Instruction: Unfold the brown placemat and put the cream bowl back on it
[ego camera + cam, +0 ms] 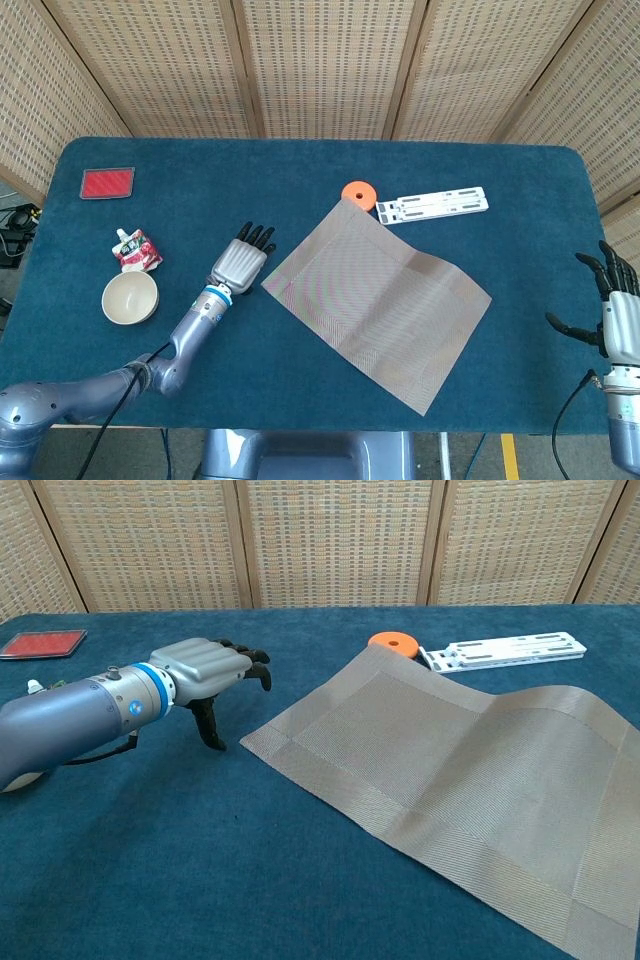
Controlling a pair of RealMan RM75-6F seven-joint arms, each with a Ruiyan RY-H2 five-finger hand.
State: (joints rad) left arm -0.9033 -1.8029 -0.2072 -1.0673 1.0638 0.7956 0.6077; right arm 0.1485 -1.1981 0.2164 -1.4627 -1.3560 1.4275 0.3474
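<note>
The brown placemat [375,300] lies spread out at mid-table, with a faint crease across its right half that shows as a low ridge on the placemat [460,770] in the chest view. The cream bowl [130,298] stands upright on the blue cloth at the left, apart from the mat. My left hand [243,262] hovers between them, just left of the mat's left corner, fingers apart and holding nothing; in the chest view the left hand [212,668] has its thumb pointing down. My right hand [615,320] is at the table's right edge, fingers spread and empty.
An orange disc [357,192] touches the mat's far corner, with a white slotted rail [432,205] beside it. A red card [107,182] lies at the back left. A small snack packet [133,250] sits just behind the bowl. My left forearm [70,720] stretches in front of the bowl.
</note>
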